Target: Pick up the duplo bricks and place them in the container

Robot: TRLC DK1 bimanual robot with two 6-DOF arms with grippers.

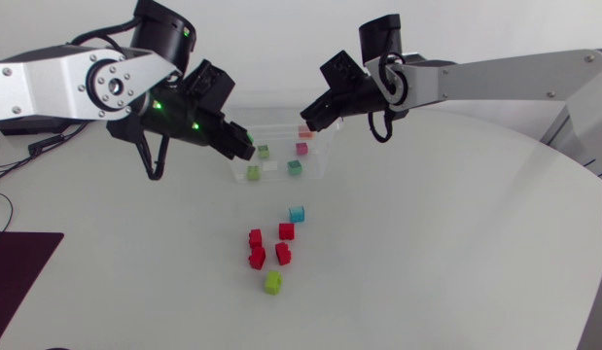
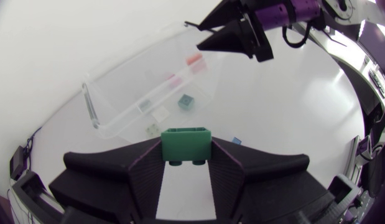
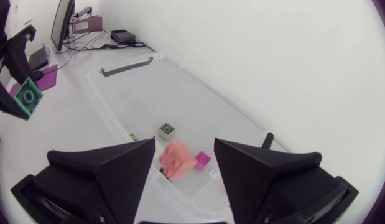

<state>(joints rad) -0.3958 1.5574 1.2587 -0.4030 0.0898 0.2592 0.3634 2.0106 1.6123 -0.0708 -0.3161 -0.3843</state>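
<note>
My left gripper (image 1: 246, 146) hangs at the left wall of the clear container (image 1: 325, 160), shut on a green brick (image 2: 186, 144). Over the container's far right corner my right gripper (image 1: 312, 115) stands open. A salmon brick (image 3: 176, 160) is loose and blurred between its fingers, above the container floor. Inside the container lie a magenta brick (image 1: 301, 149), green bricks (image 1: 263, 152) and a pale one. On the table in front are a cyan brick (image 1: 297, 214), several red bricks (image 1: 256, 257) and a lime brick (image 1: 272, 282).
A dark mat (image 1: 18, 267) lies at the table's front left corner. Cables (image 1: 9, 156) trail along the left edge. The loose bricks sit close together in front of the container.
</note>
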